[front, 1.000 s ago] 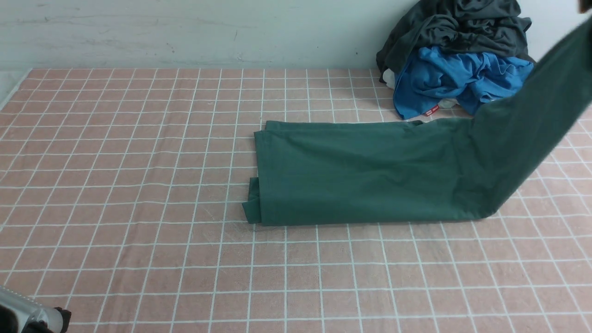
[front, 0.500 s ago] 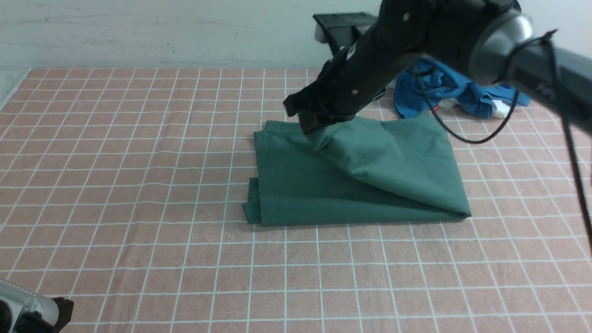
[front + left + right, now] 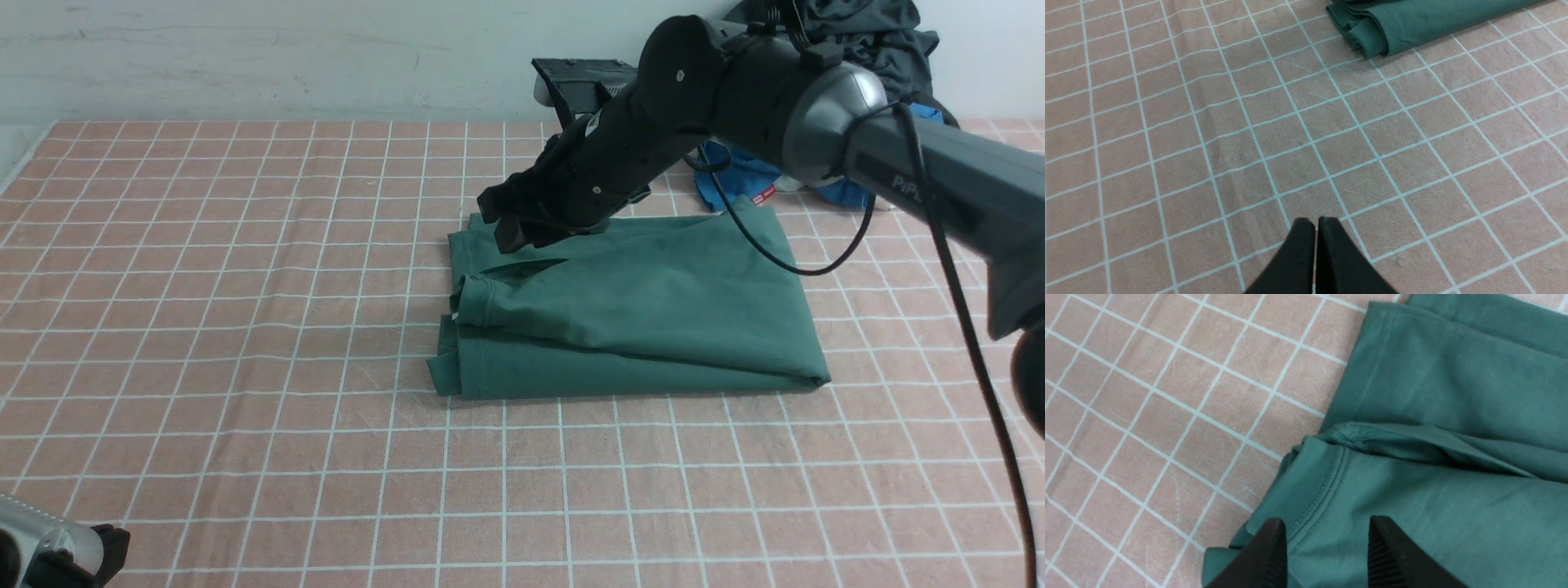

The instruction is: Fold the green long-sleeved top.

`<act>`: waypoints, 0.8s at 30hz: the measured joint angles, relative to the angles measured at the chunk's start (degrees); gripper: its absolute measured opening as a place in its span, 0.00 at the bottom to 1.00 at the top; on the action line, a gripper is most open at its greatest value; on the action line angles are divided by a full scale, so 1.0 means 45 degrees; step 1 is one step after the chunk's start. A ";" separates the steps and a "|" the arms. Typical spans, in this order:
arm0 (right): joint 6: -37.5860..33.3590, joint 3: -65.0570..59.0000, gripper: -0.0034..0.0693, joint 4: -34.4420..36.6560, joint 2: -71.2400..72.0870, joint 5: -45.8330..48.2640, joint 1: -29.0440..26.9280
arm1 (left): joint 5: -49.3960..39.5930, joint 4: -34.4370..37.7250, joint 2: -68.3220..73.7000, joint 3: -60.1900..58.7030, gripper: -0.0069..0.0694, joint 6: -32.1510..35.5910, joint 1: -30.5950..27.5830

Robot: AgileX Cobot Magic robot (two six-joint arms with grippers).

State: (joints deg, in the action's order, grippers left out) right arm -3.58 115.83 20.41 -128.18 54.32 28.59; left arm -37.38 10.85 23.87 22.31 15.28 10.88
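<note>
The green long-sleeved top (image 3: 653,310) lies folded in a thick rectangle at the middle of the table, its ribbed neckline (image 3: 478,298) on top at the left end. My right gripper (image 3: 510,229) hovers open just above the top's far left corner; in the right wrist view its jaws (image 3: 1327,535) stand apart over the green cloth (image 3: 1433,506) beside the ribbed neckline (image 3: 1310,490). My left gripper (image 3: 1315,222) is shut and empty over bare tablecloth; the top's folded corner (image 3: 1372,36) lies far ahead of it.
A pink tablecloth (image 3: 245,327) with a white grid covers the table. A heap of dark grey clothing (image 3: 882,33) and a bright blue garment (image 3: 735,175) lies at the back right by the wall. The left arm's gripper (image 3: 49,555) shows at the near left corner.
My right arm carried the lifted right half of the top leftward over the left half, laid it down and opened. The top is now half as long. The left arm stayed put.
</note>
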 joint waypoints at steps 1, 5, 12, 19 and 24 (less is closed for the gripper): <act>0.0000 -0.0002 0.34 0.0000 -0.0181 0.0015 0.0034 | 0.0000 0.0000 0.0000 0.0000 0.09 0.0000 0.0000; -0.0066 -0.0016 0.16 0.0330 -0.1202 0.0013 0.0402 | 0.0014 0.0000 0.0000 0.0000 0.09 0.0000 0.0000; -0.1214 0.0190 0.03 0.1679 -0.1158 -0.1071 0.1214 | 0.0063 0.0000 0.0000 0.0000 0.09 0.0000 0.0000; -0.2102 0.1819 0.03 -0.1036 0.2168 0.2018 0.0697 | 0.0076 0.0004 0.0000 0.0000 0.09 0.0000 0.0000; -0.1858 0.1253 0.03 -0.2535 0.5511 0.3560 0.0136 | 0.0076 0.0016 0.0000 0.0000 0.09 0.0000 0.0000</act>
State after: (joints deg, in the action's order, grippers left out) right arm -11.94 121.46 9.00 -103.38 70.34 29.20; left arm -37.04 10.93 23.87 22.31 15.28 10.88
